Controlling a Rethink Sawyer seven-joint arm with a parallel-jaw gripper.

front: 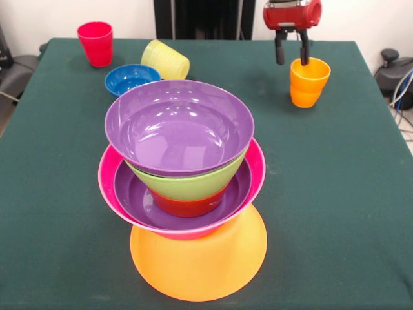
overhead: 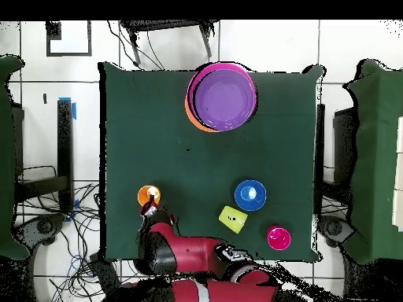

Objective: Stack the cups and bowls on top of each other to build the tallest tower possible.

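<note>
The tower stands near the front edge: an upturned orange bowl [front: 200,268] carries a hot pink bowl [front: 255,169], a purple bowl [front: 132,194], a red-orange bowl [front: 187,205], a lime green bowl [front: 187,184] and a wide purple bowl [front: 179,126] on top. From above the tower [overhead: 222,96] shows purple. My gripper [front: 292,61] hangs open at the orange cup [front: 310,82], one finger at its rim, the other to its left. In the overhead view the gripper [overhead: 148,207] touches the orange cup [overhead: 149,193].
A small blue bowl [front: 131,78] sits upright at the back left. Beside it the pale yellow cup [front: 166,59] lies on its side. The red cup [front: 95,43] stands upright near the far left corner. Green cloth covers the table [front: 335,194].
</note>
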